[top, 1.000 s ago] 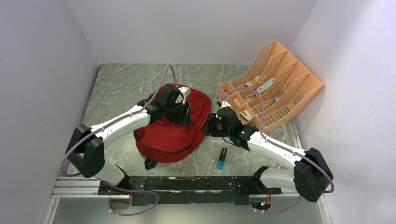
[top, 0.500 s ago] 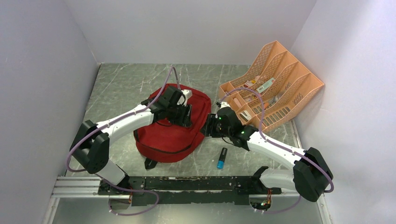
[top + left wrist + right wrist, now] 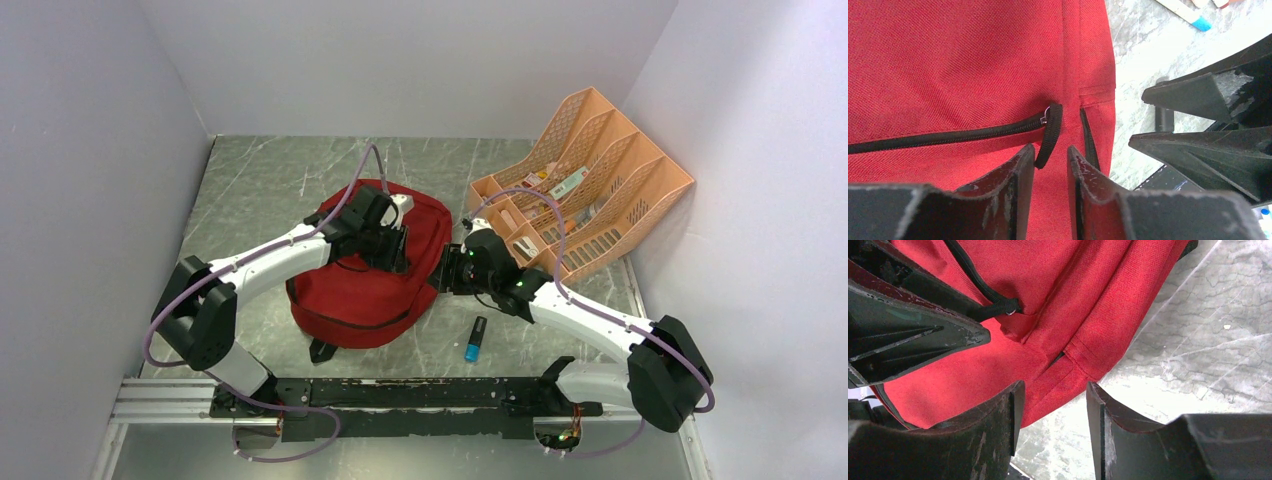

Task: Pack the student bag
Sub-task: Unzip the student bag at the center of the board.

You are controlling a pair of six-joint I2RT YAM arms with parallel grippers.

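1. A plain, pale grey back wall (image 3: 420, 60) is running across the top of the overhead frame.
2. A left wall (image 3: 90, 200) and a right wall (image 3: 760, 200) of the same pale tone are closing in both sides, slanting toward the lower corners.
3. A grey marbled tabletop (image 3: 270, 180) with white veins is filling the centre between them.
4. A silver metal rail (image 3: 160, 405) is lying along the lower edge.
5. A bright glare (image 3: 1148, 390) is washing out the veins in the lower middle of the right wrist view.
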